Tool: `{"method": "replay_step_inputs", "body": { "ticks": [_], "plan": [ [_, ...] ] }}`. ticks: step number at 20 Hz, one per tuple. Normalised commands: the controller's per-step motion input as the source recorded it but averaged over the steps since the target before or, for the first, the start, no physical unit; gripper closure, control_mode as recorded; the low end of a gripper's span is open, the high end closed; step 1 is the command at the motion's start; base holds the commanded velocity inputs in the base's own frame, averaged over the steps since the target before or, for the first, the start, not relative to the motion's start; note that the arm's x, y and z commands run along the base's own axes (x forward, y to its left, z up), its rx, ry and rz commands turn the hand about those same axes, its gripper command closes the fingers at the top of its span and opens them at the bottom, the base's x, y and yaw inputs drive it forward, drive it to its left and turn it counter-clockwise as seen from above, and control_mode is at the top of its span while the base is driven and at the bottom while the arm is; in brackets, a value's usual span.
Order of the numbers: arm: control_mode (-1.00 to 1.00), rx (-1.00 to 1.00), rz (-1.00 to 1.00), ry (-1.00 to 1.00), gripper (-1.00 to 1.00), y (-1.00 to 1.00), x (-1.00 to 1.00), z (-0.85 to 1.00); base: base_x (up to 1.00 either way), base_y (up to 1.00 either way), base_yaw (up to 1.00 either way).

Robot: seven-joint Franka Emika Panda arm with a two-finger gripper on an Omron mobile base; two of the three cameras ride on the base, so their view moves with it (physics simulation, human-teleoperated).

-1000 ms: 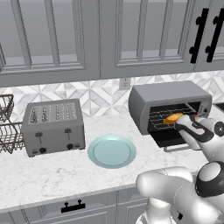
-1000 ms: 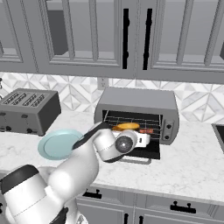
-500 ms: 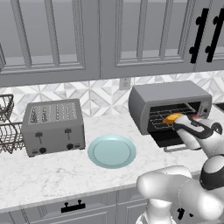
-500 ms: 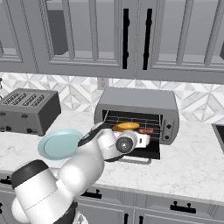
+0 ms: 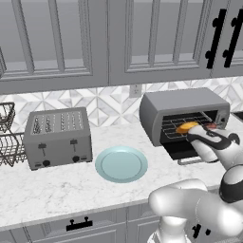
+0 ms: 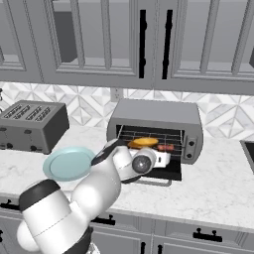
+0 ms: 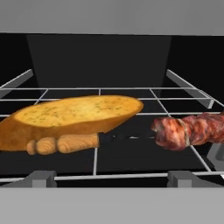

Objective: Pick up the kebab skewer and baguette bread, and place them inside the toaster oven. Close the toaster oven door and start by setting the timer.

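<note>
Grey fingertips of my pincer (image 7: 111,179) stand wide apart and hold nothing, just in front of the toaster oven (image 6: 158,115). Beyond them, on the wire rack (image 7: 175,94), lie the kebab skewer (image 7: 131,135) and, just behind it, the baguette bread (image 7: 72,118). The toaster oven door (image 6: 163,173) hangs open below. Backing out carelessly, I could snag the skewer's wooden handle near the rack's front edge and drag it out.

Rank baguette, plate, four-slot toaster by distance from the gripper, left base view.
1. baguette bread: on the toaster oven rack, just ahead of the gripper.
2. plate: mid-counter, to the left.
3. four-slot toaster: farthest left.
</note>
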Motion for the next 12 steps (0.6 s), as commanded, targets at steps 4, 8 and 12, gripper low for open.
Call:
{"method": "replay_step_inputs", "body": {
  "ticks": [4,8,12],
  "plan": [
    [-1.0,0.0,0.0,0.02,-1.0,0.0,0.14,0.0,0.0,0.0,0.0],
    [-1.0,0.0,0.01,0.01,-1.0,0.0,0.16,0.0,0.0,0.0,0.0],
    [-1.0,0.0,0.0,0.0,-1.0,0.0,0.19,0.0,0.0,0.0,0.0]
  ]
}}
